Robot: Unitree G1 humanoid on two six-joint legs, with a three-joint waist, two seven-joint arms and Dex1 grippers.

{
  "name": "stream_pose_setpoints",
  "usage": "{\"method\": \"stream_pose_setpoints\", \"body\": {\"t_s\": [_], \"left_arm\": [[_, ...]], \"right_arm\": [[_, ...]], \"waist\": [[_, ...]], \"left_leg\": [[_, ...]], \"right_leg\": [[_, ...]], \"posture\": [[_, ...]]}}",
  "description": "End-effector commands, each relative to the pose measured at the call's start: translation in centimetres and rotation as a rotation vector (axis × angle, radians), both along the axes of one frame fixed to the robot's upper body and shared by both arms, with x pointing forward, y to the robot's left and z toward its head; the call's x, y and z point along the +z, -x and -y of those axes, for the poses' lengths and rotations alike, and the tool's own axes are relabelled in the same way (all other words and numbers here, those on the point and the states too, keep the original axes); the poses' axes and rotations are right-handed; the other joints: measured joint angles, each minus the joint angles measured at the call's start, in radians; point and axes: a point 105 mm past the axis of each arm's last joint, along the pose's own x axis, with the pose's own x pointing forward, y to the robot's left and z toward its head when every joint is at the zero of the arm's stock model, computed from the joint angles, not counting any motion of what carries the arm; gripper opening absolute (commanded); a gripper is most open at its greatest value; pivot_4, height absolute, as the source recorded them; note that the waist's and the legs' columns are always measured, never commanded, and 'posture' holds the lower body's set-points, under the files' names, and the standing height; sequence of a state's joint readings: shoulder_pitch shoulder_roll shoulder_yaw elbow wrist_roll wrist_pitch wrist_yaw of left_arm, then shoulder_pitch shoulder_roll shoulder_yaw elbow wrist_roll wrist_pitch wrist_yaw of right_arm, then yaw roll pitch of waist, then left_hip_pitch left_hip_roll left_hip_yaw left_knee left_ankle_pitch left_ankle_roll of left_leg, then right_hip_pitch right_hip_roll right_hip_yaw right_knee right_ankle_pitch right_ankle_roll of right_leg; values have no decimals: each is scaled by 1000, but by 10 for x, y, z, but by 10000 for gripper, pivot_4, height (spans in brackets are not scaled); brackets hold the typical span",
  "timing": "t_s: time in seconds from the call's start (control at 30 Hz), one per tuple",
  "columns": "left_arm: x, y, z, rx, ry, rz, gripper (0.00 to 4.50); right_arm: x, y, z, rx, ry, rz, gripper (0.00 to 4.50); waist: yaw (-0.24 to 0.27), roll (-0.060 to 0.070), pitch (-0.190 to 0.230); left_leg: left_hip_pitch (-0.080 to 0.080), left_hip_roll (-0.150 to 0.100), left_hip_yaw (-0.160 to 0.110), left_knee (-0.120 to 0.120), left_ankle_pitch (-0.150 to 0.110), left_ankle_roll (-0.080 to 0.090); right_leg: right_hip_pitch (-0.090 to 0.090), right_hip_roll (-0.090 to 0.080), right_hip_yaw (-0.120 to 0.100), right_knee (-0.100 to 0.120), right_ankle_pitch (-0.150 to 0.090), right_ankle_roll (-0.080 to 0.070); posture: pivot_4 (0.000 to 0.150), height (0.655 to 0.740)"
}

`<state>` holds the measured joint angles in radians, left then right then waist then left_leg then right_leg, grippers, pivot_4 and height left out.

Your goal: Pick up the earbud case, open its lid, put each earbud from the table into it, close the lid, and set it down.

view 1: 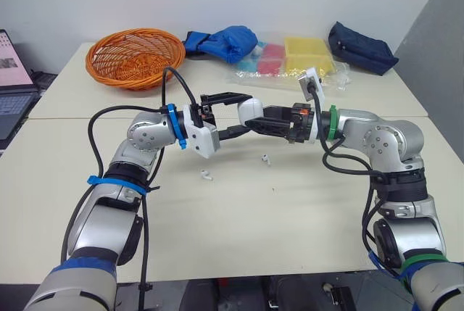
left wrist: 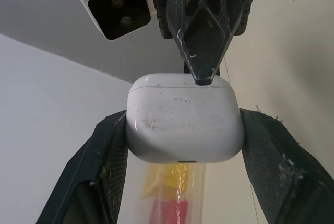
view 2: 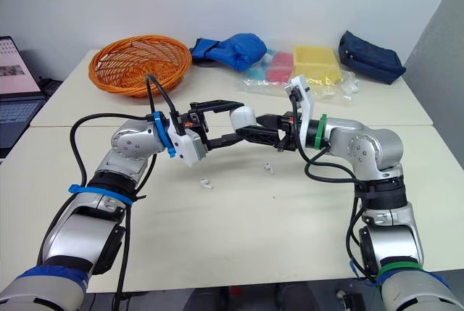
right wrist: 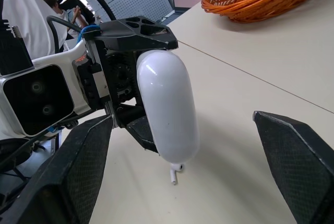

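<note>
I am seeing one white earbud case [left wrist: 182, 125] and two small white earbuds. I am also counting one orange basket [view 1: 135, 56], one bright blue bag [view 1: 226, 41], one dark blue pouch [view 1: 360, 48], one clear plastic bag [view 1: 297, 61] with yellow and pink boxes inside, and one laptop [view 1: 11, 90].

My left gripper [view 1: 245, 115] is holding the earbud case up in the air over the table [view 1: 254, 231]. Its two black fingers are squeezing the case from both sides, one on each side, so it is closed tight on it. The lid of the case is looking shut, with just a thin line showing near its top.

My right gripper [view 1: 267, 122] is reaching in at the case from the other side. Its two fingers are standing wide apart. Neither finger [left wrist: 201, 41] is touching the case. It is not gripping anything.

Both earbuds are lying on the table below the case. One earbud [view 1: 206, 175] is lying down and to the left of the case. The other earbud [view 1: 266, 159] is lying below the case, a little to its right. The basket is sitting far behind the case on the left, and the bags and the pouch are sitting behind it.
</note>
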<state>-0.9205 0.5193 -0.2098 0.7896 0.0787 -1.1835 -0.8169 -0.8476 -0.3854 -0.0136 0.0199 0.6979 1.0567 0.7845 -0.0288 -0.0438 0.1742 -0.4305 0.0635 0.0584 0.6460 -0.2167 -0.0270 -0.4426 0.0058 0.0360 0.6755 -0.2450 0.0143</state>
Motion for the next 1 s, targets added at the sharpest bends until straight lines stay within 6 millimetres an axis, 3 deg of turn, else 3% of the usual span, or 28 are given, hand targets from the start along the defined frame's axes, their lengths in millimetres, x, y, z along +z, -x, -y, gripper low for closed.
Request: {"method": "stream_pose_setpoints", "body": {"t_s": [0.03, 0.1, 0.2, 0.47, 1.0], "left_arm": [[13, 6, 8, -46, 20, 68, 27713], [12, 6, 8, -47, 18, 69, 27713], [12, 7, 6, -51, 25, 74, 27713], [12, 6, 6, -48, 25, 87, 27713], [9, 12, 8, -81, -28, 30, 27713]], "right_arm": [[9, 4, -4, 24, -25, 29, 45000], [8, 4, -4, 29, -23, 26, 45000], [8, 5, -5, 35, -23, 22, 38827], [2, 10, -6, 72, 11, 9, 9532], [1, 5, 1, 36, 83, 98, 8848]], "waist": [[0, 0, 0], [0, 0, 0], [-1, 0, 0], [0, 0, 0], [-1, 0, 0]], "left_leg": [[1, 0, 0, 0, 0, 0], [2, 0, 0, 1, 0, 0], [3, 0, 0, 1, 0, 0], [3, 0, 1, 1, 0, 0], [3, 1, 1, 1, 0, 0]], "right_leg": [[0, 0, 0, 2, 0, 0], [0, 1, 1, 3, 0, 0], [0, 1, 1, 4, 0, 0], [0, 1, 2, 4, 0, 0], [0, 1, 2, 4, 0, 0]], "posture": [[1500, 7400], [1500, 7400], [1500, 7400], [1500, 7400], [1500, 7400]]}}
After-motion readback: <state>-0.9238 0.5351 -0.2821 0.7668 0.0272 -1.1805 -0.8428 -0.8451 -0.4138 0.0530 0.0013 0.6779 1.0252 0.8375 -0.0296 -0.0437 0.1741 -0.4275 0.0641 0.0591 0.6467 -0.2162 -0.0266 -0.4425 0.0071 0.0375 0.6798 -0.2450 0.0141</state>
